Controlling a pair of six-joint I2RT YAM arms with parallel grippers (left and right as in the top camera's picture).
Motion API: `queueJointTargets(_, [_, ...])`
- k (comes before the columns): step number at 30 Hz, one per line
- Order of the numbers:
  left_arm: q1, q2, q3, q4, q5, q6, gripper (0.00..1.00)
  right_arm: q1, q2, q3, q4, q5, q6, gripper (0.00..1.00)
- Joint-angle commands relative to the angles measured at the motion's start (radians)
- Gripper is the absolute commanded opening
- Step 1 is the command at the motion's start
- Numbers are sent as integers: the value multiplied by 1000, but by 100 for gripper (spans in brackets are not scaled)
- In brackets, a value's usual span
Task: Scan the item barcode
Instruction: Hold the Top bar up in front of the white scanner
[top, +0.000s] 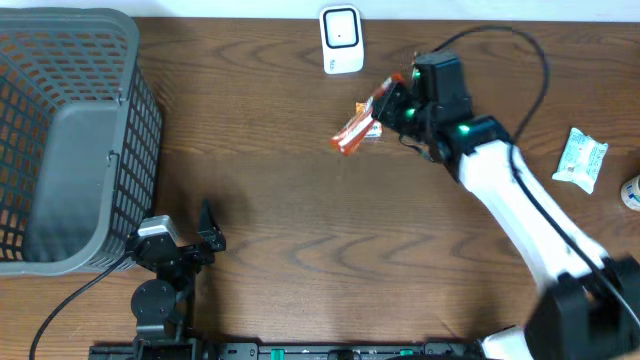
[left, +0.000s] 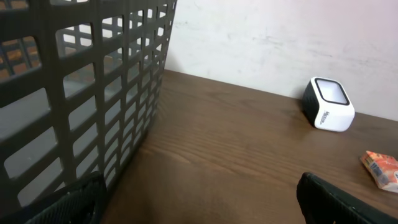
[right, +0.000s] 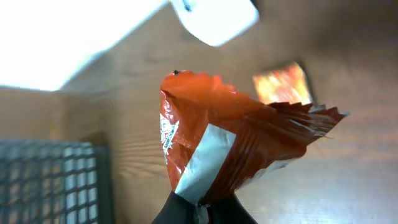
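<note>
- Overhead: the right fingers (top: 392, 103) are pinched shut on one end of an orange snack packet (top: 355, 132), at the far middle of the brown surface (top: 300, 230).
- The packet's free end angles left and nearer. The white scanner (top: 341, 40) stands just beyond it at the far edge, apart from it.
- The left fingers (top: 206, 216) are spread wide with nothing in them, at the near left, just beside the grey basket (top: 140, 130).
- Only this view shows a pale wrapped packet (top: 582, 160) lying far to the right.
- Left wrist: the two dark fingers (left: 336, 199) sit at the bottom corners, far apart.
- The basket wall (left: 93, 93) fills the left side, with the scanner (left: 328, 104) at the far right.
- A second orange packet (left: 380, 168) is cut off by the right edge, nearer than the scanner. Nothing grips it; it lies on the brown surface.
- Right wrist: the fingers (right: 199, 213) close on the packet's bottom seam, and the packet (right: 211, 137) rises crumpled, showing a grey-white panel that no other view shows.
- The blurred scanner (right: 217, 18) is beyond its top, and the basket mesh (right: 56, 180) is at the lower left.
- A blurred orange patch (right: 283, 84) lies beyond the packet; it is the second orange packet.
</note>
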Motion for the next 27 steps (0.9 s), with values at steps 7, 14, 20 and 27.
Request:
queueJointTargets(7, [-2,-6,-32,-15,-5,13,98,10,-23,6,48,-36,-337,1])
queueJointTargets(14, [-2,-6,-32,-15,-5,13,98,13,18,-58,507,-250,-737,1])
queueJointTargets(20, [-2,-6,-32,-15,-5,13,98,6,221,-60,948,-114,-738,1])
queueJointTargets(27, [-2,-6,-32,-15,-5,13,98,-20,495,-20,1604,-111,-728,1])
